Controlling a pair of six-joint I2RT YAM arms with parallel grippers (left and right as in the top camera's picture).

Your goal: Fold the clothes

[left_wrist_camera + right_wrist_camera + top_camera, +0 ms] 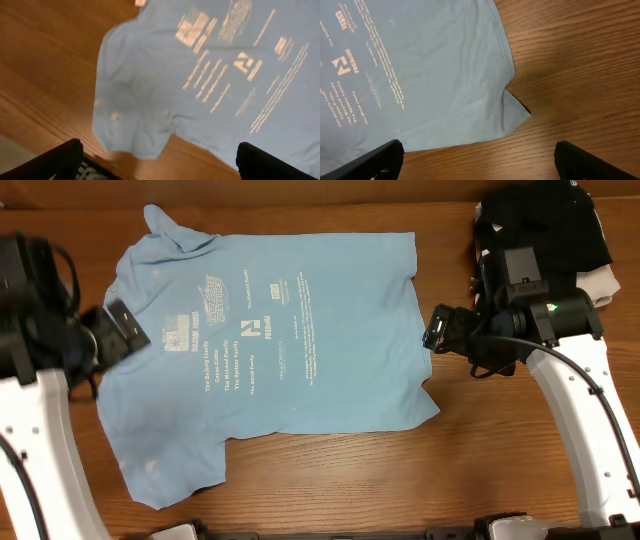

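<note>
A light blue T-shirt (270,330) lies spread flat on the wooden table, white prints facing up. My left gripper (122,330) hovers over the shirt's left edge near a sleeve; it is open and empty. In the left wrist view the T-shirt (210,75) and its sleeve lie beyond the open gripper (157,165). My right gripper (440,328) is just off the shirt's right hem, open and empty. In the right wrist view the T-shirt (420,70) ends in a folded hem corner ahead of the open gripper (477,162).
A pile of black garments (545,220) on a beige folded cloth (600,285) sits at the back right corner, behind my right arm. Bare wooden table (330,480) lies in front of the shirt.
</note>
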